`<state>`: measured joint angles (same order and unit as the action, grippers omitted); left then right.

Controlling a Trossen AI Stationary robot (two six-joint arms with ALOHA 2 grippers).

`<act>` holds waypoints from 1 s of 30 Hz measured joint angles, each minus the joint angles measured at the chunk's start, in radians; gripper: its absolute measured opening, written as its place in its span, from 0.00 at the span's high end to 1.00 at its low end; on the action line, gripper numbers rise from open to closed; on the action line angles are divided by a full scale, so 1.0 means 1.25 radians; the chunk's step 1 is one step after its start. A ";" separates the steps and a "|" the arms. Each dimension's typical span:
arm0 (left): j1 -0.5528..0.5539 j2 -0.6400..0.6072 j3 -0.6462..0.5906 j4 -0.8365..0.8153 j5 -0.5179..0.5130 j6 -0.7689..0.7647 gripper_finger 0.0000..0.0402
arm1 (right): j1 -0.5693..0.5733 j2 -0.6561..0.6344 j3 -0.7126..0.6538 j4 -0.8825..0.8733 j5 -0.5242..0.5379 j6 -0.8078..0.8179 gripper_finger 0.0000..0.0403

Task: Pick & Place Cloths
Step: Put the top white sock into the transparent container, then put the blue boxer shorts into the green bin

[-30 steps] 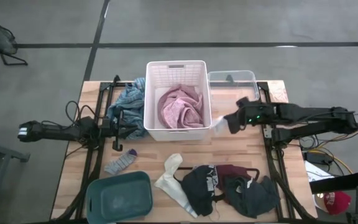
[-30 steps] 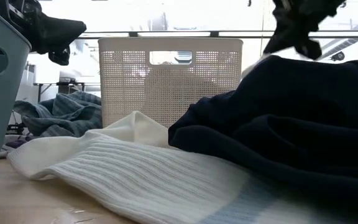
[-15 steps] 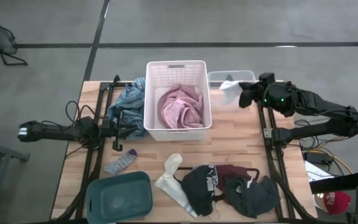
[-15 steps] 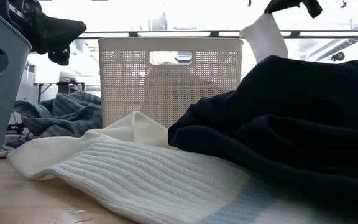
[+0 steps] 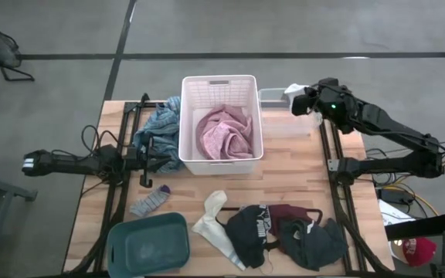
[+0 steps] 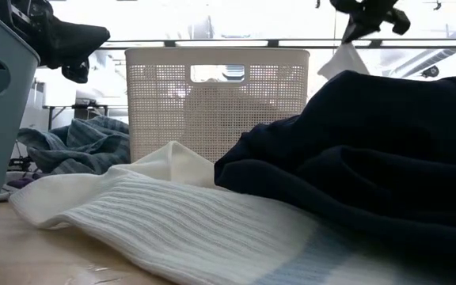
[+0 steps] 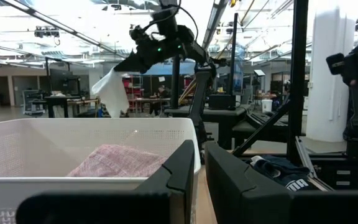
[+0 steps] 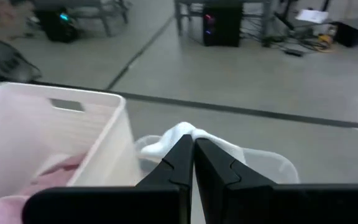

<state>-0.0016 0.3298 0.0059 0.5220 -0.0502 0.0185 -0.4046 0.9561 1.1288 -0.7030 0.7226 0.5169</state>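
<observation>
Upper right of the high view, the right gripper (image 5: 298, 97) is clamped on a white sock (image 5: 292, 90), lifted over the clear bin (image 5: 278, 96) beside the basket (image 5: 221, 83), likely for dropping. The left gripper (image 5: 147, 151) waits at mid-left, nearly closed and empty.

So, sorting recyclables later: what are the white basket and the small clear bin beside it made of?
White basket: looks like rigid matte plastic, its walls a moulded grid of small holes. Clear bin: probably glossy see-through plastic; the table shows through it.
</observation>
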 joint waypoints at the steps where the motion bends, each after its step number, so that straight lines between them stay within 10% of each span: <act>1: 0.000 0.000 0.000 0.000 0.000 0.000 0.89 | -0.007 0.006 -0.004 -0.001 -0.005 0.002 0.98; 30: 0.000 0.000 0.000 0.012 -0.046 -0.069 0.88 | -0.047 0.055 -0.020 -0.017 -0.102 0.056 0.41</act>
<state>-0.0016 0.3295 0.0059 0.5372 -0.1080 -0.0679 -0.4634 1.0255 1.1034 -0.7247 0.5947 0.5864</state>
